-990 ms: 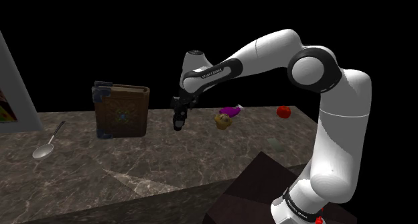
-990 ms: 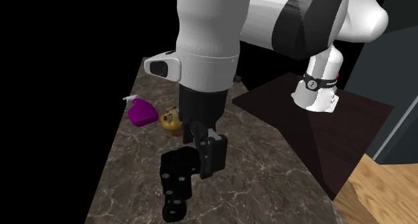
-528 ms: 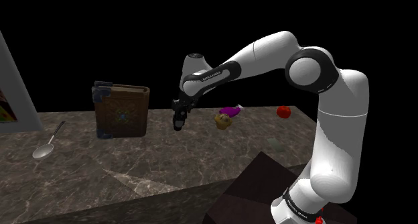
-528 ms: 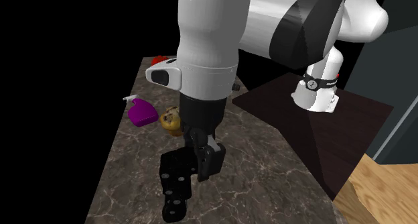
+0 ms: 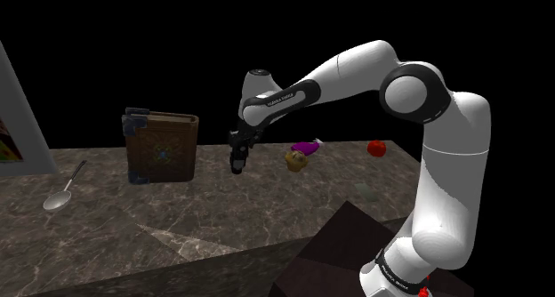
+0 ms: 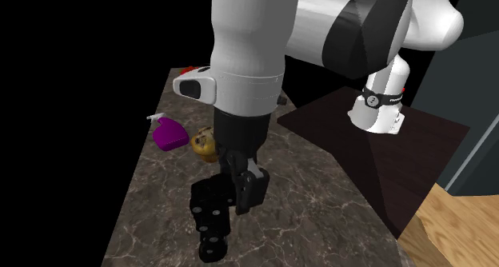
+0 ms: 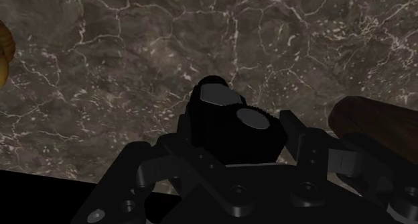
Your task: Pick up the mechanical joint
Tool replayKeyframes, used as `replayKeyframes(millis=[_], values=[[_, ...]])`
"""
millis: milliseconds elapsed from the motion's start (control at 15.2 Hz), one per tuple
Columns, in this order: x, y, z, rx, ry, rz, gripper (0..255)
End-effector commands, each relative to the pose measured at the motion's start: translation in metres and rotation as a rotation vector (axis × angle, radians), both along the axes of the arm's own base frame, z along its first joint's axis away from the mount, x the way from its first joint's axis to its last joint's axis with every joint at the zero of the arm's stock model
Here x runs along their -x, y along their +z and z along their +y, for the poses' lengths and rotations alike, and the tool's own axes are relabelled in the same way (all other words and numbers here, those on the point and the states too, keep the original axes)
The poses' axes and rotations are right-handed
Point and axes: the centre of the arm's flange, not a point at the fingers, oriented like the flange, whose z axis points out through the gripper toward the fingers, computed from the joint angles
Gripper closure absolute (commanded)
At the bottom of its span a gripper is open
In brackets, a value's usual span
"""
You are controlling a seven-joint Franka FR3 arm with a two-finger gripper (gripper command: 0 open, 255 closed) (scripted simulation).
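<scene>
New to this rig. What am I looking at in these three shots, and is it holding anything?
It is a simulated white robot arm mounted on a dark box stand. One picture looks over its shoulder, one faces it from the far end of the marble counter, and one comes from a camera on the hand. The black gripper is shut on a black mechanical joint, clear of the counter. On the counter are an upright brown book, a spoon, a purple spray bottle, a yellow-brown lump and something small and red.
</scene>
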Motion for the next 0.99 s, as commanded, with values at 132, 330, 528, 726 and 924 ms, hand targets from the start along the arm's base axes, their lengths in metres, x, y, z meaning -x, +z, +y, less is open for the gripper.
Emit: replayKeyframes(millis=[132,330,528,726,924], values=[[0.000,0.020,0.000,0.000,0.000,0.000,255],[0.000,0.036,0.000,0.000,0.000,0.000,255],[0.000,0.052,0.000,0.000,0.000,0.000,255],[0.000,0.068,0.000,0.000,0.000,0.000,255],[0.000,0.074,0.000,0.000,0.000,0.000,255]])
